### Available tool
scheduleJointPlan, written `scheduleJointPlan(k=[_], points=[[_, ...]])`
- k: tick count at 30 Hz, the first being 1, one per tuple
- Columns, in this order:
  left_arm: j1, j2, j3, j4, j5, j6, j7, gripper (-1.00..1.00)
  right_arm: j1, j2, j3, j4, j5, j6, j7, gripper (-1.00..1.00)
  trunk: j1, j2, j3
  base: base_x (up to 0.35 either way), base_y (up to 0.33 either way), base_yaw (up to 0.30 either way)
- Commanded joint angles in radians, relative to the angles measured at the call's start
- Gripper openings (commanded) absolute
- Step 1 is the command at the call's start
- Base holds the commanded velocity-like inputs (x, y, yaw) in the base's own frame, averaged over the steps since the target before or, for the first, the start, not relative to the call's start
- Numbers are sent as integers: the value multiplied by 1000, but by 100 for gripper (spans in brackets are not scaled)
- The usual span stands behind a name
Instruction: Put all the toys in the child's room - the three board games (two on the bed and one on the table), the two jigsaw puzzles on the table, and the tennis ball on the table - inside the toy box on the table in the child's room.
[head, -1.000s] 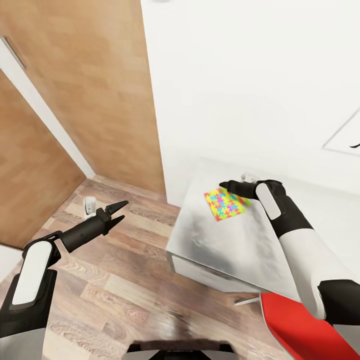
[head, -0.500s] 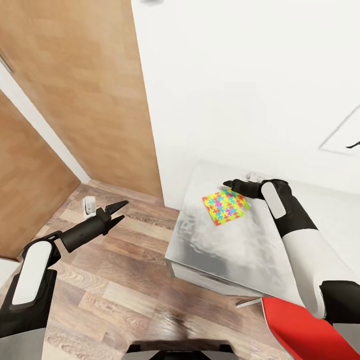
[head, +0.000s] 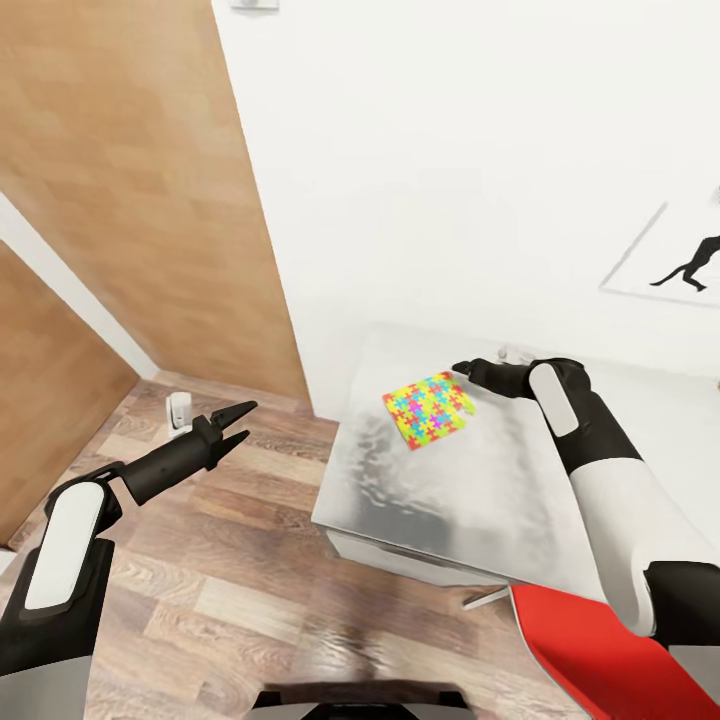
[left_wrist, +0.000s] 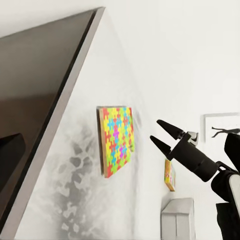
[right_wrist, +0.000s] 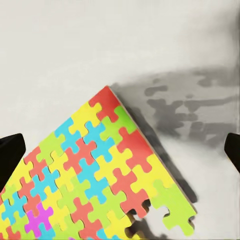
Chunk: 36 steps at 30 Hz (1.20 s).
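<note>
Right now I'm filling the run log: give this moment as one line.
right gripper: open, above jigsaw puzzle edge | puzzle: flat on table | left gripper: open, over floor

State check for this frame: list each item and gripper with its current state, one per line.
Jigsaw puzzle: flat on the table, not gripped, one edge piece missing.
Second jigsaw puzzle: lying farther along the table.
Table: holding both puzzles.
Left gripper: open, holding nothing, over the floor.
Right gripper: open, poised by the first puzzle.
</note>
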Motion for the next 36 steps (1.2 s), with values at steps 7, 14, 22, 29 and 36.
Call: scheduleJointPlan(k=[7,14,22,29,36], points=[[-1,0,1,0,-7,5,-7,100,-1,-14,0,-1,-7,3,-8,100,1,-2,-1,2,1,-37],[-1,0,1,0,-7,5,-7,100,-1,-41,-1,3,-10,4,-8,100,1,-2,0,1,0,-13],[-1,-1,1,0,-7,5,-7,100,2,-52,1,8,-11,5,-7,100,1,-2,0,0,0,-5],[-1,-1,1,0,-7,5,-7,100,21,-49,3,10,-12,5,-7,100,1,-2,0,0,0,-2],[-1,0,1,0,-7,5,-7,100,43,-37,5,15,-12,4,-5,100,1,-2,0,0,0,0]])
